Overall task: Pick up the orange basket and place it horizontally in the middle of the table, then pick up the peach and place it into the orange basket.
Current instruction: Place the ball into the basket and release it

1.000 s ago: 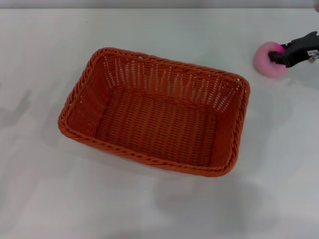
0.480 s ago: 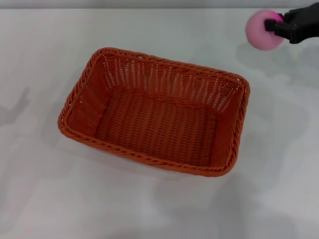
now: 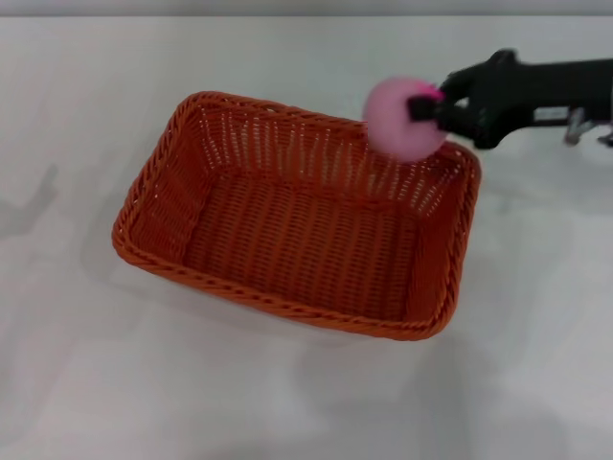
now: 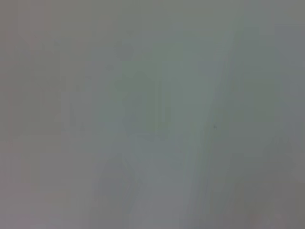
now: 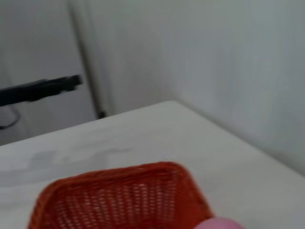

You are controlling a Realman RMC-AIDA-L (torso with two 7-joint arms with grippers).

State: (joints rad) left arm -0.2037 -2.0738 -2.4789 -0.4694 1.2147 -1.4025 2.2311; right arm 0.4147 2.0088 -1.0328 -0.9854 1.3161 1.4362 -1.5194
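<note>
Basket (image 3: 297, 216) sits empty at mid-bench (image 3: 86, 364), long side running roughly left to right, slightly skewed. Peach (image 3: 402, 119) hangs in the air above the basket's far right rim, clear of the weave. Right claw (image 3: 428, 105) reaches in from the right edge, clamped on the peach. Left wrist camera shows only a blank grey blur, possibly bench surface; left claw unseen.
</note>
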